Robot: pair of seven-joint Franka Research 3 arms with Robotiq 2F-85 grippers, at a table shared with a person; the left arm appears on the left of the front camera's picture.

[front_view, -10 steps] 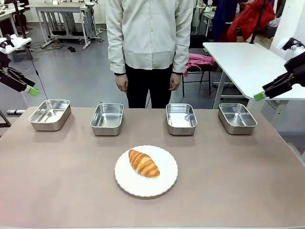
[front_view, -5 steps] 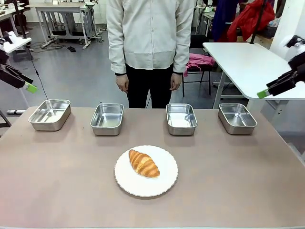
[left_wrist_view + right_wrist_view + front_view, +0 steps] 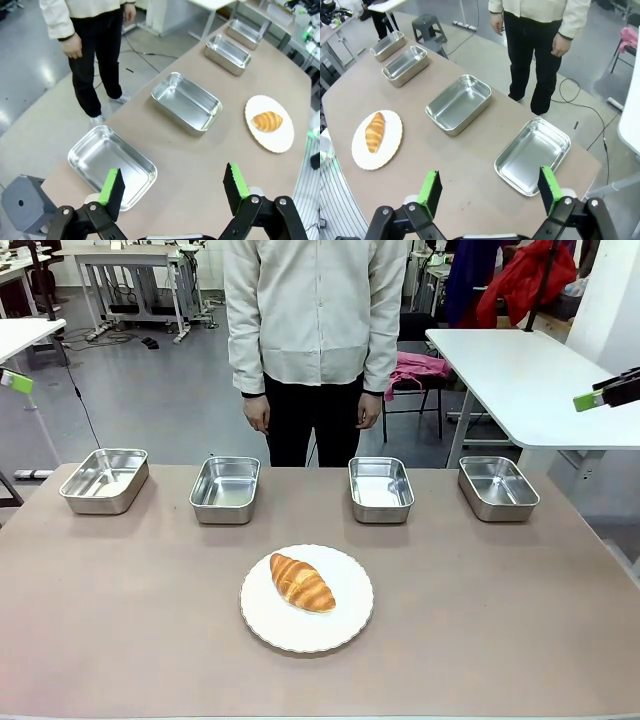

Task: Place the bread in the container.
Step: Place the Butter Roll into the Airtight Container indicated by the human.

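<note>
The bread (image 3: 301, 583) lies on the white plate (image 3: 345, 625), just left of the plate's centre. Four steel containers (image 3: 224, 514) stand in a row beyond the plate, on the worktop (image 3: 120, 620). The left jaws and the right jaws are open, holding nothing, well apart from the plate.

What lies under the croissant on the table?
A round white plate lies under the croissant, and the plate rests on the table. The plate's part directly below the croissant is covered and cannot be seen.
</note>
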